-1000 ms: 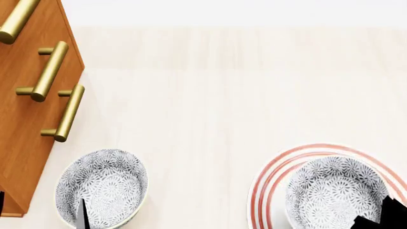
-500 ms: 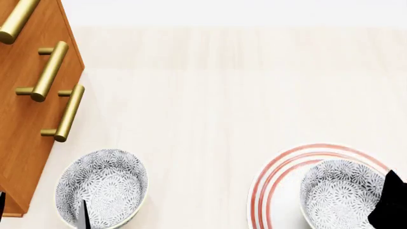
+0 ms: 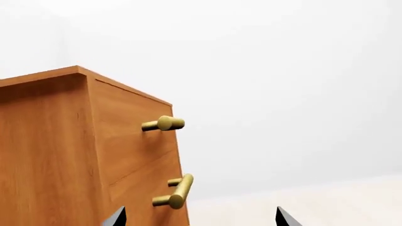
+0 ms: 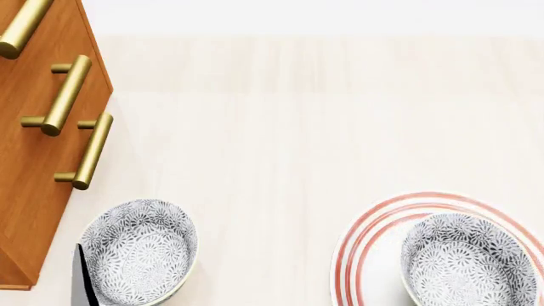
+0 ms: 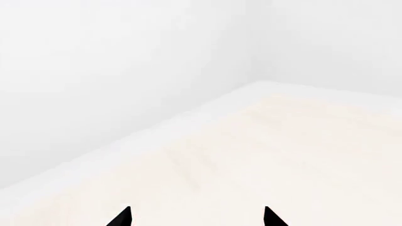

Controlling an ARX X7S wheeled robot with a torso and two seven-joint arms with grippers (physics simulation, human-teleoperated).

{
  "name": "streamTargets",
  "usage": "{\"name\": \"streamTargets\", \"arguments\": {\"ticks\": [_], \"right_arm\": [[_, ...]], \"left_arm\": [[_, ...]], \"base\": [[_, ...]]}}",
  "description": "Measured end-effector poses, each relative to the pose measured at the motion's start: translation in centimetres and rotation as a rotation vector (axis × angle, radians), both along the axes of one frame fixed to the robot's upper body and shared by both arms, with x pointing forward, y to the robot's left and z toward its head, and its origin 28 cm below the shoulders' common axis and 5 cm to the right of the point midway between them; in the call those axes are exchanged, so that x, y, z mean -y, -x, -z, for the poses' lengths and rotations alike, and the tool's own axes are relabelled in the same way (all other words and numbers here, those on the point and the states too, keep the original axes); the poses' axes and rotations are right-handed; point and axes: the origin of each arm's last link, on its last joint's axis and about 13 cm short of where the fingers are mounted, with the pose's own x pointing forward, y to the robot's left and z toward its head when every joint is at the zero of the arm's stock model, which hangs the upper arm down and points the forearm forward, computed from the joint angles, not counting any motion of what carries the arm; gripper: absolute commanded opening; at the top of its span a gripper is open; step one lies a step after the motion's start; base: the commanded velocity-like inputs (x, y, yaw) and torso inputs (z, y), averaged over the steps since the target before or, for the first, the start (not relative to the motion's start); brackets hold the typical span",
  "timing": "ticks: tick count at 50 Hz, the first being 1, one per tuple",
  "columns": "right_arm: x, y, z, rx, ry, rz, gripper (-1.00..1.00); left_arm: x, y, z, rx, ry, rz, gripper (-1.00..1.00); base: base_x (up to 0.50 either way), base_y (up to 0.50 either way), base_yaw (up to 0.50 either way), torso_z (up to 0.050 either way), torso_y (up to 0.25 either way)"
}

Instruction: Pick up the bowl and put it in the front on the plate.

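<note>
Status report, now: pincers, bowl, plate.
Both pincers open, empty: left, right. Bowl sits on plate. Second bowl beside cabinet. Nothing obstructing.

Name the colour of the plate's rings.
Red, three concentric rings on the white plate; head view shows it best.

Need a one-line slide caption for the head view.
One floral bowl sits on the red-ringed plate; another bowl rests beside the wooden cabinet.

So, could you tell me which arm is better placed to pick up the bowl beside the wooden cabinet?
Left. In the head view, one of the jaws of the left gripper shows right beside that bowl, near the cabinet. The right arm does not show in that view at all.
</note>
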Motion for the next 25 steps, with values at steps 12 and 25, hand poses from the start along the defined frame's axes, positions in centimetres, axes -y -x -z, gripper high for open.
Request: {"name": "streamTargets", "arguments": {"ticks": [12,25], "right_arm": [[-1.4,0.6,2.4,0.166,0.139,0.126,1.0],[-3.1,0.5,6.3,0.242,0.275,0.164,1.0]], "left_arm": [[-1.4,0.4,-0.8,0.063,-0.005,-0.065,1.0],[-4.2,1.8,0.2,0.107,-0.06,-0.171,1.0]], "base": [[0.0,0.0,0.0,0.0,0.0],[0.0,0.0,0.0,0.0,0.0]]}}
